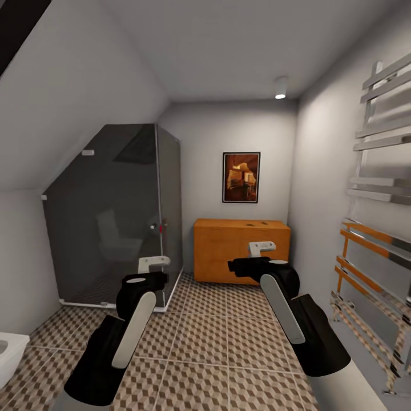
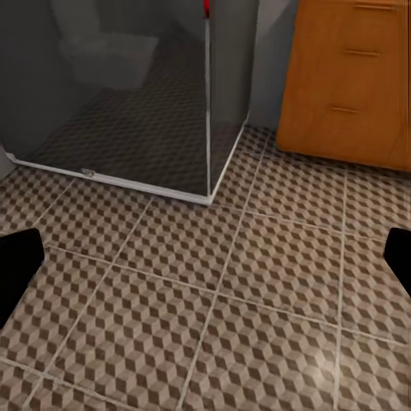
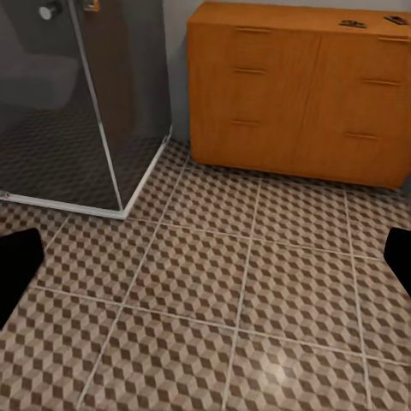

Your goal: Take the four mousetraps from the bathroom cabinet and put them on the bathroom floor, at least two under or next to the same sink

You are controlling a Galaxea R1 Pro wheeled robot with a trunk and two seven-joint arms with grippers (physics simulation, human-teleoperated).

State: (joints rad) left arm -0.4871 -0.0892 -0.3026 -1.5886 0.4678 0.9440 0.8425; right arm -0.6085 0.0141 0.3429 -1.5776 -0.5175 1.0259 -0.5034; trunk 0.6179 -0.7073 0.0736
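approach phase, nothing in hand. cabinet (image 1: pixel 241 250) stands against the far wall beside the smoked-glass shower (image 1: pixel 114 217), under the picture (image 1: pixel 241 177). small dark bits on the cabinet's top near its right end (image 3: pixel 353 24) look like mousetraps – too small to confirm. left gripper (image 1: pixel 153 264) and right gripper (image 1: pixel 261 247) both released, jaws spread, held forward toward the cabinet – likely pre-staged for the reach. bathroom floor (image 2: pixel 214 282) lies between base and cabinet.

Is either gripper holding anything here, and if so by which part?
Nothing is held. The left gripper and the right gripper are both open over the bare floor. Small dark items lie on the cabinet top, untouched.
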